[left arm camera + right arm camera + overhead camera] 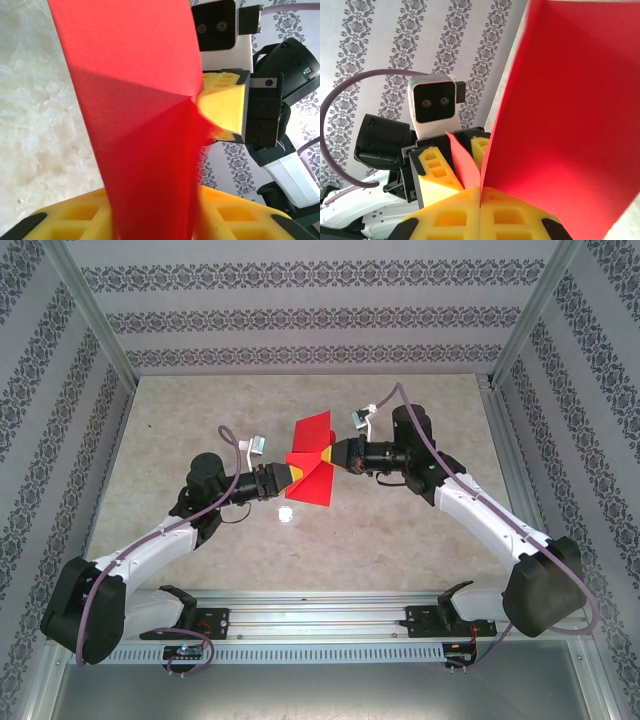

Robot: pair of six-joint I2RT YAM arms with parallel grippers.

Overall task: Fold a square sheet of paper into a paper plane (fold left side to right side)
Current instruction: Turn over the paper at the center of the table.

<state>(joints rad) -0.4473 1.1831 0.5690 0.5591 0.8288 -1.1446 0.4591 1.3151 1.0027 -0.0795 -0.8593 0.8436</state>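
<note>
Right gripper (480, 200) pinches red paper (316, 430) in midair; left gripper (461, 152) straddles it, grip unclear; some creases made; most folding left.

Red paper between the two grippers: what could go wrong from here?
1. The red paper is held only by a small pinch in the right gripper. A pull from either arm could tear it or slip it out there.
2. The left gripper straddles a flap with its jaws apart. If it closes away from the crease, it might press in a stray fold.
</note>
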